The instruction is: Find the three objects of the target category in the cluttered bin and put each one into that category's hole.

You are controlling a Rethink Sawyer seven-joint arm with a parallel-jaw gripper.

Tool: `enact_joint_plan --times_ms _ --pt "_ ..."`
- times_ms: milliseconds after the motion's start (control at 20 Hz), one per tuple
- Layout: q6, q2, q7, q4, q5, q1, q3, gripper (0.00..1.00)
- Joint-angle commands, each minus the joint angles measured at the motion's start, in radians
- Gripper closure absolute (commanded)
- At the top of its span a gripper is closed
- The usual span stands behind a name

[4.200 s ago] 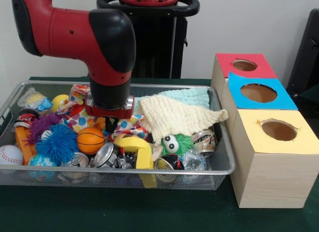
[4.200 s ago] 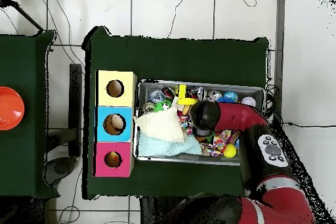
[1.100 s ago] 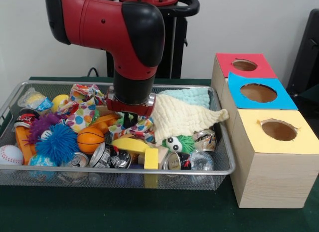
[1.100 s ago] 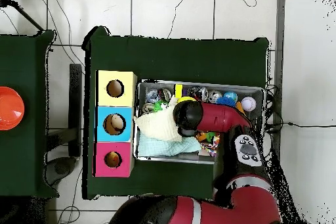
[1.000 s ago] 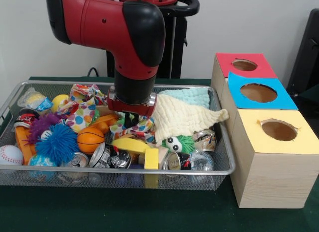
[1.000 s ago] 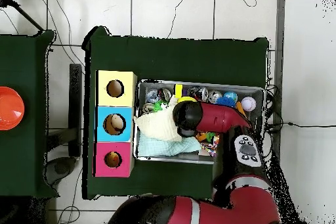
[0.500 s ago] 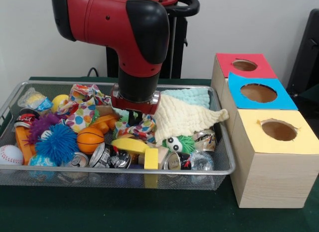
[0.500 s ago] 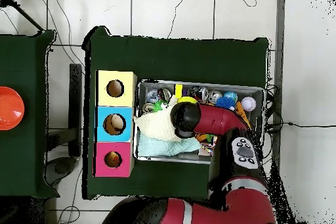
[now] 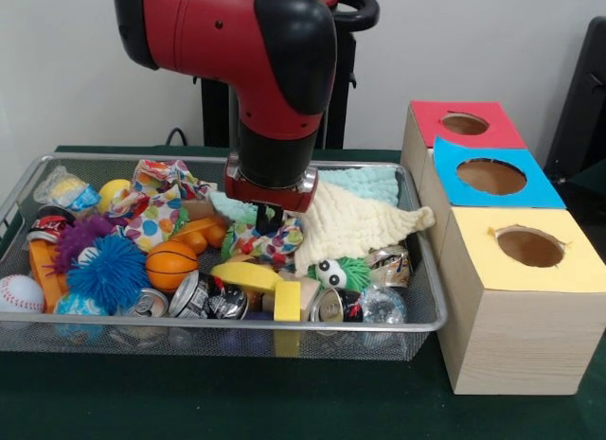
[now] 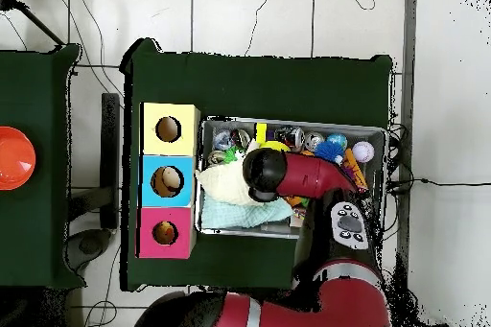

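Note:
A wire bin (image 9: 417,322) holds a jumble of balls, cans, cloths and toys. My gripper (image 9: 269,220) hangs low over the bin's middle, and its black fingers look shut on a spotted multicoloured cloth (image 9: 268,243) that bunches just beneath it. A cream knitted cloth (image 9: 355,222) touches the gripper's side nearest the boxes, with a mint cloth (image 9: 365,183) behind it. In the overhead view the arm's head (image 10: 261,174) hides the gripper. Beside the bin stand the red-topped box (image 9: 431,114), blue-topped box (image 9: 454,156) and yellow-topped box (image 9: 511,317), each with a round hole.
A second spotted cloth (image 9: 156,199), an orange basketball (image 9: 171,264), a blue spiky ball (image 9: 107,272) and a baseball (image 9: 19,293) fill the bin's half away from the boxes. Crushed cans (image 9: 204,296), a yellow block (image 9: 248,274) and a green googly-eyed toy (image 9: 336,270) crowd the front.
My gripper has shifted across the bin toward the cream cloth and risen slightly. The spotted cloth under it has moved along with it.

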Motion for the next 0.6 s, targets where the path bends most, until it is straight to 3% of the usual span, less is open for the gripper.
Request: enact_joint_plan --times_ms 50,600 --pt "-0.096 0.039 0.267 0.084 0.101 0.045 0.102 1.00" --pt "-0.115 0.034 0.263 0.111 0.153 0.061 0.093 1.00"
